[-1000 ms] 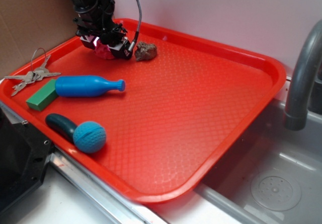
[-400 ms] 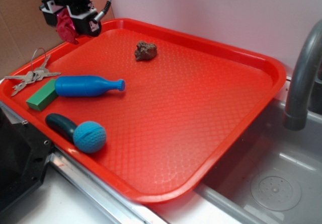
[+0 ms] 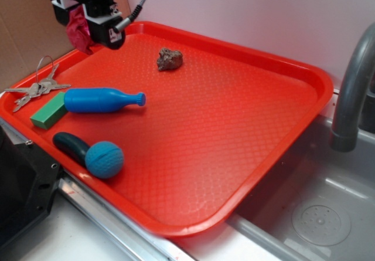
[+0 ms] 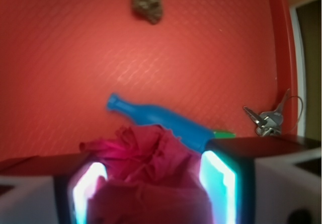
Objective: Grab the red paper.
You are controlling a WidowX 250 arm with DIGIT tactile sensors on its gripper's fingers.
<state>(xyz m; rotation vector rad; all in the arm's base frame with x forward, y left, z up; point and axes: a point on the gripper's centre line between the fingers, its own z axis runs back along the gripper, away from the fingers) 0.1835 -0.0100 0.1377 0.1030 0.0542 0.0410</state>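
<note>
Exterior: gripper [image 3: 79, 29] clamps red paper [image 3: 78, 29] above tray [image 3: 316, 79] holding rock [image 3: 169, 58], bottle [image 3: 102, 100].

red paper [image 3: 78, 29] in raised gripper [image 3: 82, 35]

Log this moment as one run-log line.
gripper: shut on red paper | height: lifted above tray, far-left corner | rock: on tray, untouched | grab: done

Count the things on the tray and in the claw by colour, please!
Blue: 2, bottle and ball
Green: 2, block and dark handle
Red: 1, red paper in gripper
Brown: 1, rock
Silver: 1, keys
Total: 7
</note>
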